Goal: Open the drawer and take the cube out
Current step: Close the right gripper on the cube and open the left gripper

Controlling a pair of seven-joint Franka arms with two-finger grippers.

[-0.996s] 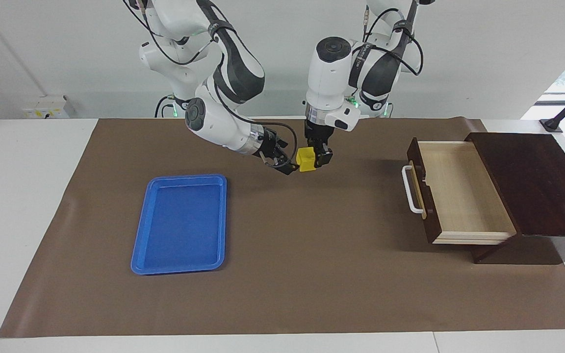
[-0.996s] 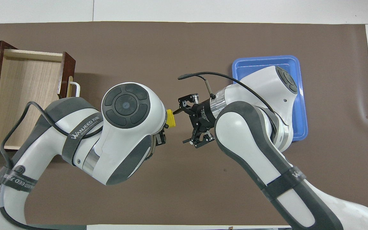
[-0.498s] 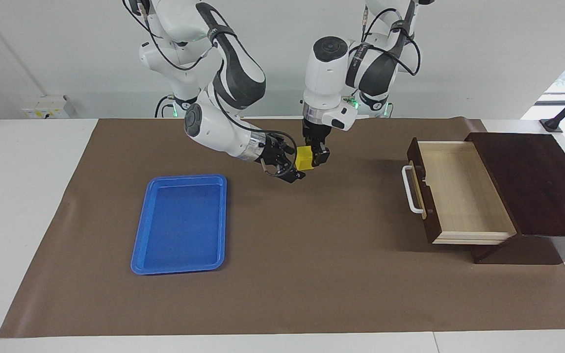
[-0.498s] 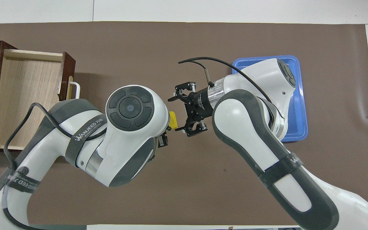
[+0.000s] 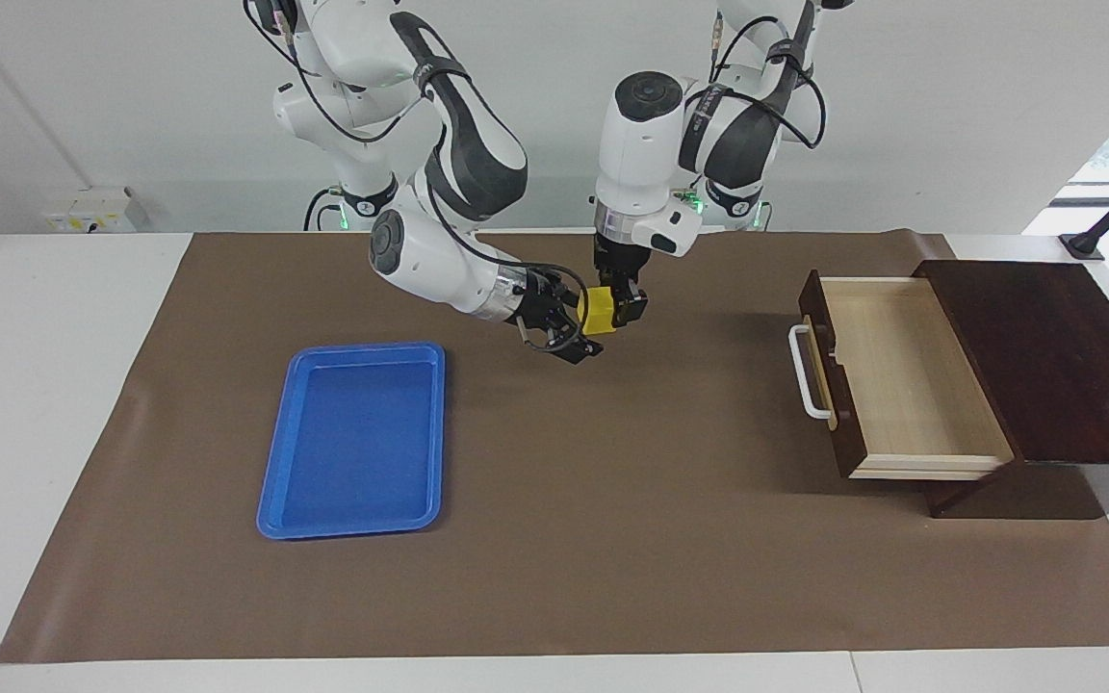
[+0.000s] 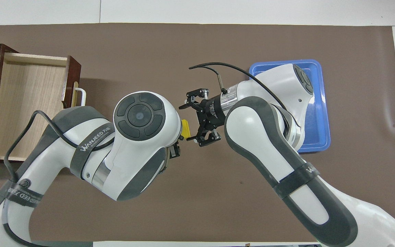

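- The left tool (image 5: 620,310) was clamped on the cube (image 5: 598,312) at frame centre, over bare table (image 5: 612,539).
- The right tool (image 5: 569,332), fingers spread, had closed in around the cube since the earlier frame.
- The drawer (image 5: 911,380) stood open at frame right.

You see the right gripper (image 5: 581,332) close in sideways until its spread fingers flank the cube (image 5: 597,311).

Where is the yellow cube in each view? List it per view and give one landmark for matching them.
Facing view: the cube hangs mid-picture, held by the left gripper, over the brown mat.
Overhead view: the cube peeks out mid-picture at the left arm's wrist, with the open right gripper around it.
Shared landmark: the blue tray, toward the right arm's end.
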